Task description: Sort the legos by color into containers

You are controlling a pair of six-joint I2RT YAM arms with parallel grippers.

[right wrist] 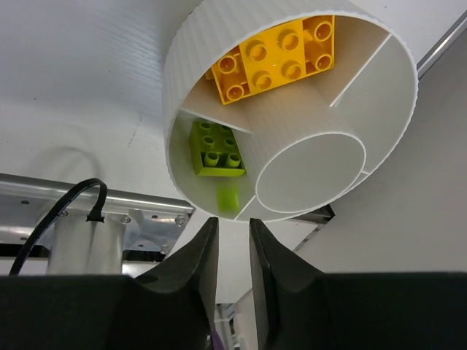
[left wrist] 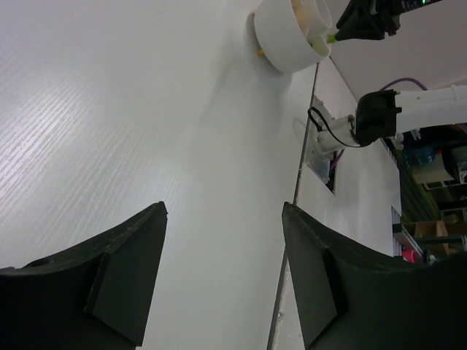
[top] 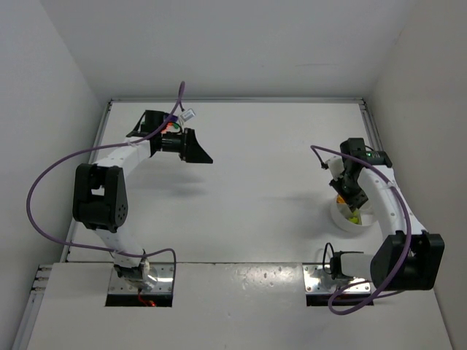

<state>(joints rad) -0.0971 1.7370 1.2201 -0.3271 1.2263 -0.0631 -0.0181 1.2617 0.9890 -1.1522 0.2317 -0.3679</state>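
**brickbot_fan:** The right gripper [right wrist: 233, 222] hangs right over the dish [right wrist: 175, 80], jaws open just a crack with nothing between them that I can see. The left gripper [left wrist: 222, 211] is spread wide, holds nothing, and sits well apart on the other side of the table [top: 263, 160]. So the right arm is clearly the nearer one. The dish sits near the table's right edge, not far from that arm's base.

**yam_tinkerer:** Agreed. What matters imo is that the slit between the right fingertips lines up with the green section of the dish. That's the section closest to the gripper in the wrist view, and the yellow section lies beyond it, past the divider.

**brickbot_fan:** What's in there, big to small?

**yam_tinkerer:** The dish is round, white and ribbed, split by thin walls, with a round cup in the middle. The biggest load is the yellow-orange bricks [right wrist: 273, 55], lying flat in the far section with studs facing the camera. Can't tell how many there are. Then there's one lime green brick [right wrist: 215, 149] flat in the near section, its longer side running from the divider toward the gripper. Smallest is a little green piece [right wrist: 228, 198] just off the fingertips, by the dish wall in that same green section. Can't tell if it touches the tips or lies loose. My guess is the next move is a straight lift away without bumping the rim.
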